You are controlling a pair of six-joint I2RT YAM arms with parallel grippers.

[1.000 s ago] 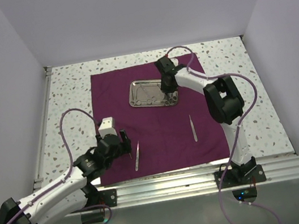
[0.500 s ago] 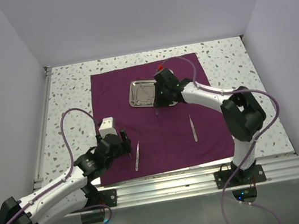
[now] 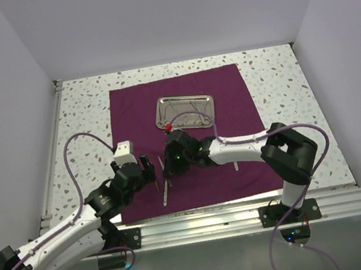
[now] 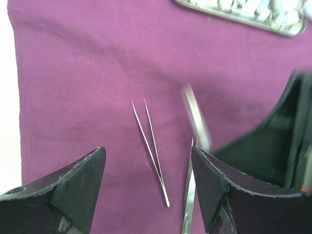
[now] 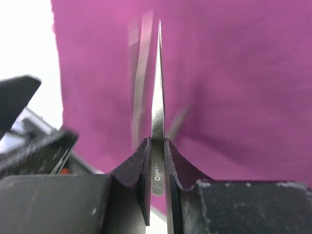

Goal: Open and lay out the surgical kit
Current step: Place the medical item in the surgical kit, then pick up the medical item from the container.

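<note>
The dark purple cloth [image 3: 131,108] lies spread flat on the table. The steel tray [image 3: 160,114] sits on its far middle, with instruments in it. My right gripper [image 3: 172,167] is shut on a pair of flat steel tweezers [image 5: 157,92], held point-forward just above the cloth's near left part. My left gripper [image 3: 147,165] is open and empty right beside it. In the left wrist view, thin tweezers [image 4: 151,146] lie on the cloth between my fingers [image 4: 78,185], and a flat pair [image 4: 187,204] lies by the right finger.
The right arm [image 3: 238,145] stretches low across the cloth's near half. Speckled tabletop [image 3: 284,90] borders the cloth, with white walls on three sides. A metal rail [image 3: 215,219] runs along the near edge.
My right gripper left the tray and swung to the near left with tweezers in it, ending beside my left gripper. The left arm shifted only slightly.
</note>
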